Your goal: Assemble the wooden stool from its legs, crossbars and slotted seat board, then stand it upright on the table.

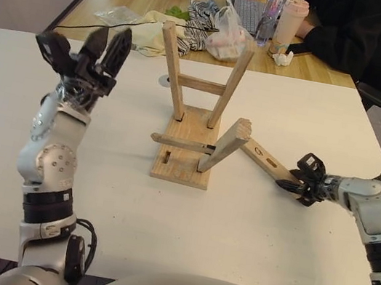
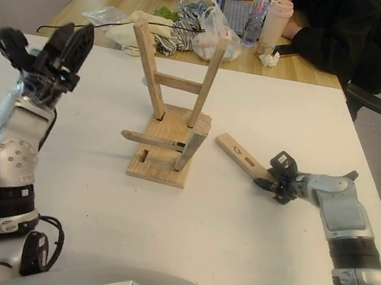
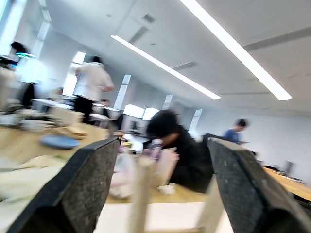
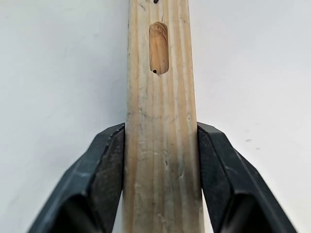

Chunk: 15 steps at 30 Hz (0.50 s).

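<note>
While my right gripper point(image 1: 295, 183) clamps the loose leg point(image 1: 265, 158) near its end, it lies flat at 3 o'clock of the seat board point(image 1: 184, 171). Judged stiff, light, smooth: grip the sides, clear of the mortise point(image 4: 159, 47). My left gripper point(image 1: 110, 41) stands wide open at 10 o'clock.

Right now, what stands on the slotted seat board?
Two upright legs joined by a crossbar at its far end, and a third leg, tilted, with a second crossbar. One near slot is empty. The leg ends cover their slots.
</note>
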Each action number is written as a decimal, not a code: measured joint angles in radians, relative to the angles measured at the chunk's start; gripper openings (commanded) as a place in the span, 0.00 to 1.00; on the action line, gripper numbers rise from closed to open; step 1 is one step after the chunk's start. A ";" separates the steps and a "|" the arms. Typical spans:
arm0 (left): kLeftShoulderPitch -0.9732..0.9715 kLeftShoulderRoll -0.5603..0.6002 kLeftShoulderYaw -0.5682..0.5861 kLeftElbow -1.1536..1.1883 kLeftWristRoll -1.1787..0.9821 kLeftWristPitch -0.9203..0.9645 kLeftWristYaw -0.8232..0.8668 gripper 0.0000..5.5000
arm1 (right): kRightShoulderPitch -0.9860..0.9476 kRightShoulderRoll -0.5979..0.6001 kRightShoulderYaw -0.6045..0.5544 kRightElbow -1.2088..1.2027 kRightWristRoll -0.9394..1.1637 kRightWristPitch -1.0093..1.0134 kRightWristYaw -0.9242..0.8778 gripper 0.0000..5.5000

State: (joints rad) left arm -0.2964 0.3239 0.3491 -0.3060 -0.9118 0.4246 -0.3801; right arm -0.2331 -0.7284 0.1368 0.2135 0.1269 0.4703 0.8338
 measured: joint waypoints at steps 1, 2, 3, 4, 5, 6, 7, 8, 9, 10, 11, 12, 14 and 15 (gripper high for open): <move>-0.022 0.014 0.003 -0.040 -0.091 0.048 -0.004 0.74 | 0.001 0.025 -0.021 0.014 0.003 -0.022 -0.035 0.36; -0.048 0.032 0.008 -0.074 -0.186 0.096 -0.011 0.76 | -0.004 0.053 -0.060 0.024 0.022 -0.032 -0.066 0.36; -0.061 0.041 0.011 -0.081 -0.239 0.122 -0.013 0.79 | -0.022 0.063 -0.085 0.028 0.040 -0.036 -0.076 0.36; -0.070 0.052 0.013 -0.086 -0.284 0.139 -0.014 0.82 | -0.059 0.070 -0.109 0.033 0.052 -0.041 -0.078 0.36; -0.091 0.059 0.012 -0.086 -0.341 0.159 -0.014 0.85 | -0.133 0.087 -0.144 0.036 0.080 -0.048 -0.079 0.36; -0.116 0.061 0.010 -0.086 -0.379 0.171 -0.015 0.88 | -0.219 0.090 -0.169 0.035 0.117 -0.053 -0.074 0.36; -0.142 0.064 0.009 -0.086 -0.409 0.184 -0.016 0.91 | -0.318 0.091 -0.201 0.031 0.163 -0.053 -0.062 0.36; -0.162 0.065 0.008 -0.082 -0.434 0.193 -0.021 0.93 | -0.398 0.093 -0.229 0.019 0.216 -0.048 -0.039 0.36; -0.188 0.067 0.002 -0.069 -0.461 0.205 -0.025 0.97 | -0.477 0.095 -0.259 -0.013 0.289 -0.031 0.001 0.36; -0.210 0.068 -0.003 -0.056 -0.490 0.213 -0.026 0.98 | -0.549 0.102 -0.281 -0.066 0.380 -0.002 0.046 0.36; -0.228 0.066 -0.005 -0.046 -0.522 0.219 -0.026 0.98 | -0.618 0.135 -0.300 -0.139 0.490 0.046 0.086 0.36; -0.240 0.064 -0.010 -0.040 -0.550 0.226 -0.026 0.94 | -0.655 0.163 -0.298 -0.199 0.584 0.100 0.123 0.36; -0.249 0.061 -0.011 -0.030 -0.573 0.226 -0.048 0.90 | -0.656 0.174 -0.291 -0.258 0.687 0.186 0.157 0.36; -0.249 0.058 -0.013 -0.023 -0.574 0.225 -0.054 0.87 | -0.650 0.173 -0.290 -0.268 0.709 0.211 0.166 0.36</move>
State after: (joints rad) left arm -0.5452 0.3819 0.3365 -0.3288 -1.4857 0.6500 -0.4346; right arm -0.8836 -0.5557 -0.1536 -0.0546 0.8360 0.6815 0.9994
